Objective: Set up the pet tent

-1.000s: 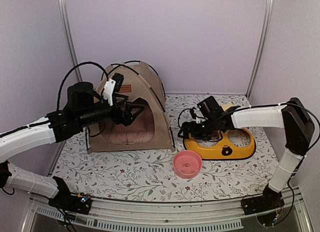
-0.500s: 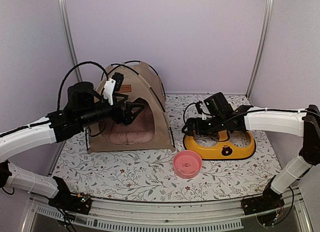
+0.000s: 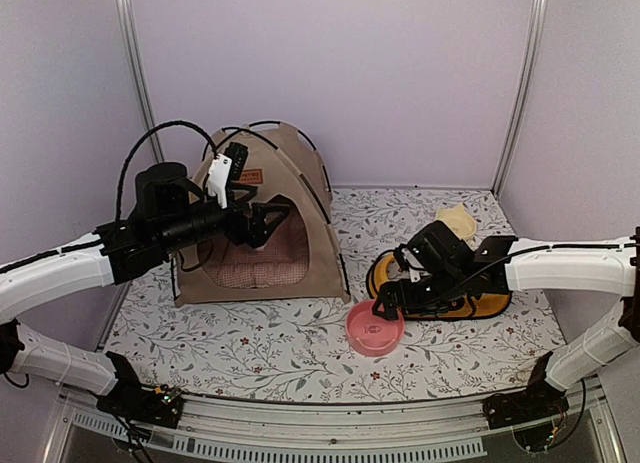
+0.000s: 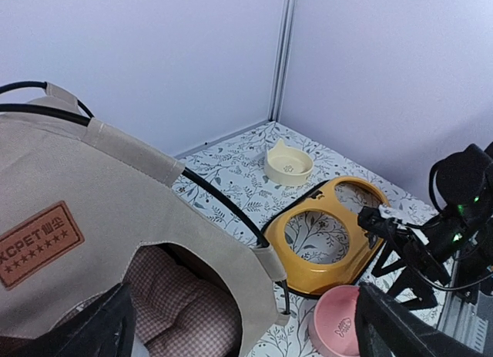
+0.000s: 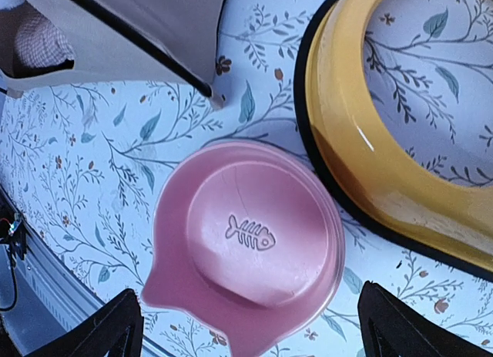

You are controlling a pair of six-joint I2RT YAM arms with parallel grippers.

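The beige pet tent (image 3: 300,183) stands upright at the back left of the mat, black poles crossed over its top, brown label (image 3: 248,176) above the opening, a pink checked cushion (image 3: 262,268) inside. It fills the left of the left wrist view (image 4: 115,195). My left gripper (image 3: 268,221) is open and empty, held in front of the tent opening. My right gripper (image 3: 388,305) is open and empty, low over the pink bowl (image 3: 374,327), whose fish mark shows in the right wrist view (image 5: 250,241) between the fingertips (image 5: 100,334).
A yellow two-hole bowl stand (image 3: 478,301) lies right of the pink bowl, partly under the right arm; it also shows in the left wrist view (image 4: 331,249). A cream bowl (image 3: 457,221) sits at the back right. Walls enclose the mat.
My right arm has swung forward, from over the yellow stand to over the pink bowl. The left arm and the tent have barely moved.
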